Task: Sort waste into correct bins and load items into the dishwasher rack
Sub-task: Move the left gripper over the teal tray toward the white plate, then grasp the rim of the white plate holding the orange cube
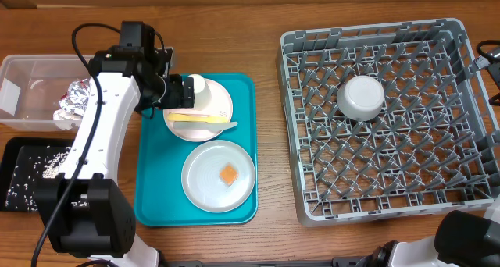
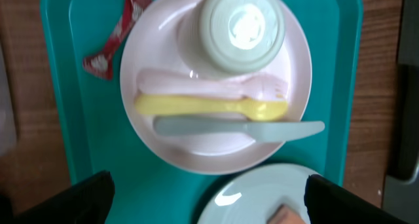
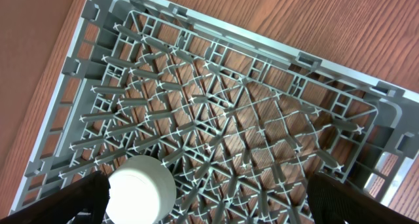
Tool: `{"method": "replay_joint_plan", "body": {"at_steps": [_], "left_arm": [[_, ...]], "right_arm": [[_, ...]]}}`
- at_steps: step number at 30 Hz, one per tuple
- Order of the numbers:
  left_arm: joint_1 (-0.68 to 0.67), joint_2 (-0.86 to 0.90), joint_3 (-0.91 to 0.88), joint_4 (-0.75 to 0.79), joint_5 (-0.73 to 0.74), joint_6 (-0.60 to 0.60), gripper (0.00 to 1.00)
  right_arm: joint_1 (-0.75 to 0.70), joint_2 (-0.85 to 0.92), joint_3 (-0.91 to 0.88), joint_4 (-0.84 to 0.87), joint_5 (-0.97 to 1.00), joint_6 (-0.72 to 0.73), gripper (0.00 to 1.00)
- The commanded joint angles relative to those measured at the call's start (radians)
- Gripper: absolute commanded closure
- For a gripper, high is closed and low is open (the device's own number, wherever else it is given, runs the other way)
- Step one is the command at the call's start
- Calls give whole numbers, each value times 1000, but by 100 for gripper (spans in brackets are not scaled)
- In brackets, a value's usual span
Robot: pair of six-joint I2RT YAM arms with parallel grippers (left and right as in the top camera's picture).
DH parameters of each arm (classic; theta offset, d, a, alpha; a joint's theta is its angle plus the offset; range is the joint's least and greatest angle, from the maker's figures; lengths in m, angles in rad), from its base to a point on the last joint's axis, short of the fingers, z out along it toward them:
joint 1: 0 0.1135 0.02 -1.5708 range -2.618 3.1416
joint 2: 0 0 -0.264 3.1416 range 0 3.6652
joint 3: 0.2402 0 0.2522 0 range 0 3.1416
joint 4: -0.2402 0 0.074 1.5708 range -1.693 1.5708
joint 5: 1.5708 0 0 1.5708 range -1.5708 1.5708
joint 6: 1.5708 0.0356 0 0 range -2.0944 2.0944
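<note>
Hovering our released left gripper [image 2: 209, 201] near the small white cup [image 2: 241, 29], we risk scattering the yellow plastic utensil [image 2: 209, 107] off the pinkish-white round plate [image 2: 289, 73]; right gripper [image 3: 209, 204] equally released

Overhead first: a wooden table [image 1: 234, 25], warm brown, its grain running side to side across the whole shot. Lying flat on it, left of centre, is a teal serving tray [image 1: 156, 181]. It's rectangular with rounded corners and a low raised rim, long sides running front to back. In the left wrist view the teal serving tray [image 2: 69, 132] fills most of the picture, glossy, with strips of wooden table [image 2: 19, 86] showing at both sides. In the right wrist view the wooden table [image 3: 327, 21] looks redder, its grain on a slant.
</note>
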Motion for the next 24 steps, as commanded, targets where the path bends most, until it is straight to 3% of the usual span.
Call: {"method": "replay_joint_plan", "body": {"at_steps": [1, 11, 24], "left_arm": [[-8, -99, 12, -47, 13, -58, 6], [-8, -278, 12, -259, 9, -78, 6], [-8, -325, -21, -488, 31, -103, 12]], "right_arm": [[-2, 1, 10, 3, -1, 5, 0], [-2, 1, 9, 3, -1, 4, 0], [-2, 1, 9, 2, -1, 5, 0]]}}
